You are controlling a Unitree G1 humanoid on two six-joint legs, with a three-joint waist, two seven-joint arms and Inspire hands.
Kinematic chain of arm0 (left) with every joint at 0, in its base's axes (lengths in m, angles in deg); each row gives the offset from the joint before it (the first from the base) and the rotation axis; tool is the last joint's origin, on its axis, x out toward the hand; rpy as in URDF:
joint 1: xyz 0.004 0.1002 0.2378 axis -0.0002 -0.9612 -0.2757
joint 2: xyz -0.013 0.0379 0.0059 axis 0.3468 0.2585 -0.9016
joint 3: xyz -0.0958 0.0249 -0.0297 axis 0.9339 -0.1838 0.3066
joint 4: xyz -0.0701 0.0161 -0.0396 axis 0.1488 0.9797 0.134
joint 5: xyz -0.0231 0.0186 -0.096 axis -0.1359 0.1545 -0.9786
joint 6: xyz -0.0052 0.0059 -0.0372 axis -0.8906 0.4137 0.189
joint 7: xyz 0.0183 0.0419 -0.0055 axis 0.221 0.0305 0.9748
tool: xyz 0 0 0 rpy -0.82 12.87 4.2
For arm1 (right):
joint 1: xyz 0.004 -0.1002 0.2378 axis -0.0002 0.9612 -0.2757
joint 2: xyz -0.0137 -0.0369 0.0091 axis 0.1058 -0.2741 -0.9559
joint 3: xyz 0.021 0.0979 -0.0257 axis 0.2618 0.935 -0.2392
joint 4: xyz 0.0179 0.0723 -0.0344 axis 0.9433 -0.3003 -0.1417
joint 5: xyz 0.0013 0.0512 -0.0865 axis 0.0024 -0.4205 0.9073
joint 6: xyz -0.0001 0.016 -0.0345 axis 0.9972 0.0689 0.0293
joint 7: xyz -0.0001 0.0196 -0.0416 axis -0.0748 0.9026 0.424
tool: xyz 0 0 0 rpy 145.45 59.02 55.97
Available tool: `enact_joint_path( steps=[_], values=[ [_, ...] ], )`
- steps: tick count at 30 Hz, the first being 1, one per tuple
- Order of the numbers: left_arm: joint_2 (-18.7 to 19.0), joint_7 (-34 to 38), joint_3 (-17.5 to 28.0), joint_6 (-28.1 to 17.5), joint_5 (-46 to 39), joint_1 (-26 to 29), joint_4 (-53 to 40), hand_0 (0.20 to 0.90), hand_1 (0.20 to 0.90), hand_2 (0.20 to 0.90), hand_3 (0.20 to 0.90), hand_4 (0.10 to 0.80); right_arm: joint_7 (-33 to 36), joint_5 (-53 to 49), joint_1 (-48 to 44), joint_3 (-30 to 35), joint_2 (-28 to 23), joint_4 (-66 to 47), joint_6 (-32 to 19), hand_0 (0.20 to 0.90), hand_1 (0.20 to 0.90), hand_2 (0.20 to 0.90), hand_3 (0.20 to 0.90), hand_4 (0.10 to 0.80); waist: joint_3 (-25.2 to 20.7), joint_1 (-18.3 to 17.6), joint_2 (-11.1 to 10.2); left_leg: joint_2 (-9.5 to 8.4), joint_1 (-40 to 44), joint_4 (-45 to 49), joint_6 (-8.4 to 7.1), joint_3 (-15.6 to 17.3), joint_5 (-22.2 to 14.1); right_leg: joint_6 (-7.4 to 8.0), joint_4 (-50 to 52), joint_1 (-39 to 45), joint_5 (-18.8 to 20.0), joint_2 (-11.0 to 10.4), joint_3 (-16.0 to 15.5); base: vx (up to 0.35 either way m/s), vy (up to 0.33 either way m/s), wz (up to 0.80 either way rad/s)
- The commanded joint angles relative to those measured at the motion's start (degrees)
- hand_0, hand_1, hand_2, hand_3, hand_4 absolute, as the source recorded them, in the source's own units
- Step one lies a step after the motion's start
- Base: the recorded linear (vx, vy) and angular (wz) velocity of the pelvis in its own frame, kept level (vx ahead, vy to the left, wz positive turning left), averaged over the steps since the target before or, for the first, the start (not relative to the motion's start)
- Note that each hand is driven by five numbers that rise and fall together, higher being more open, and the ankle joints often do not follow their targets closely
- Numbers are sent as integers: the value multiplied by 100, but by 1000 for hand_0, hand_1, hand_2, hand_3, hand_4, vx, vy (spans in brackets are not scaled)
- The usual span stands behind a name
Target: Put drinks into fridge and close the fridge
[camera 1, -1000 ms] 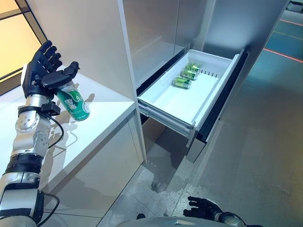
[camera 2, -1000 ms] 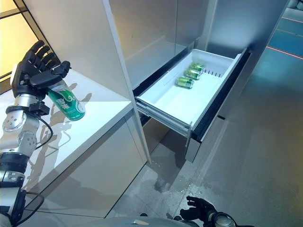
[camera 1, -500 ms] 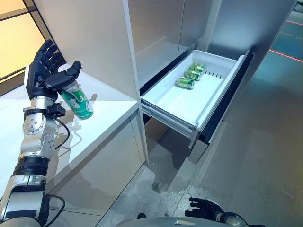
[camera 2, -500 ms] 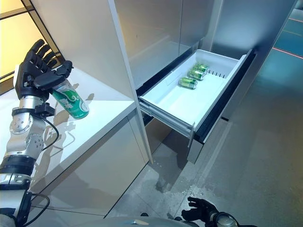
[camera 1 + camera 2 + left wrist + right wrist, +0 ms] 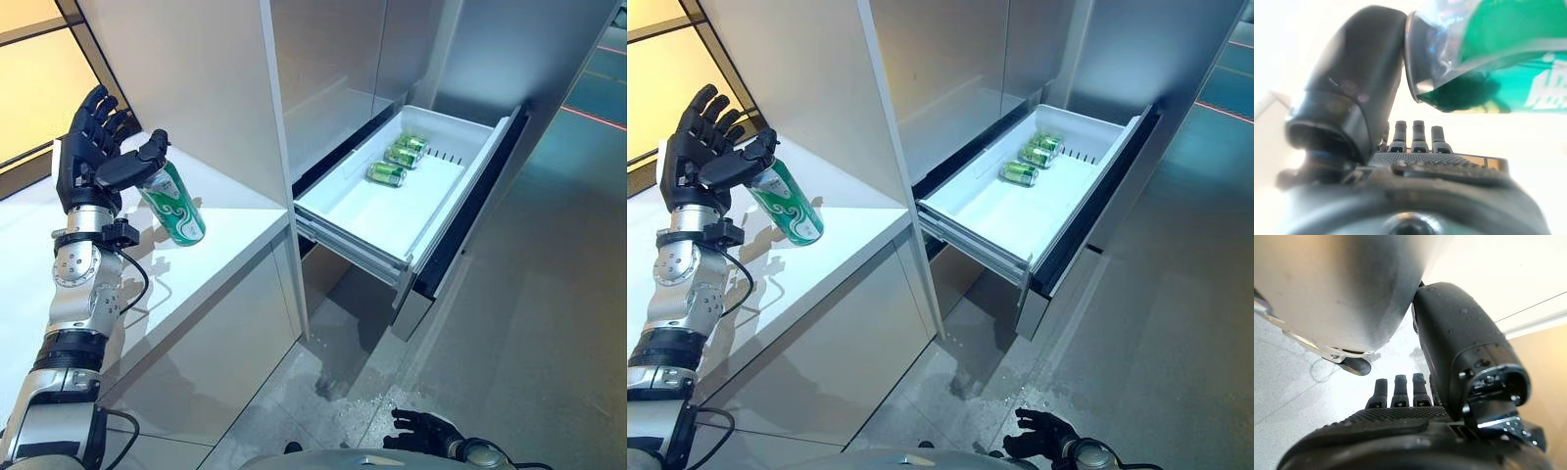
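A green can (image 5: 176, 206) stands tilted on the white counter (image 5: 235, 227), leaning toward my left hand (image 5: 86, 157). The hand's fingers point forward and slightly up, and its thumb (image 5: 1352, 93) touches the can's top rim (image 5: 1422, 63). The fridge drawer (image 5: 460, 174) is pulled out to the right, and green cans (image 5: 397, 157) lie on their sides at its far end. My right hand (image 5: 423, 431) hangs low near the floor with relaxed fingers and holds nothing.
A tall white cabinet wall (image 5: 196, 88) rises between the counter and the fridge. The open drawer juts out over the grey floor (image 5: 529, 323). The near part of the drawer is bare white.
The can has shifted to the right, away from my left palm, with the thumb still on its top. The camera has moved slightly. The right hand has not moved.
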Motion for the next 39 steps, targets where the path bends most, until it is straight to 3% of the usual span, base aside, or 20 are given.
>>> enact_joint_path(
  steps=[1,39],
  values=[
    [141,-120,336,-437,175,46,-344,900,900,900,900,800,-130,171,205,-130,-237,126,31,900,900,900,900,800,-166,69,-20,-335,44,335,277,-239,-905,449,838,-443,-495,-147,24,-26,-15,3],
    [145,-138,183,-379,-69,281,-912,900,900,900,900,800,-171,198,171,-164,-269,231,28,900,900,900,900,800,-279,2,40,-280,153,159,186,-158,-830,405,623,-309,-471,-92,16,-1,0,0]
  ],
)
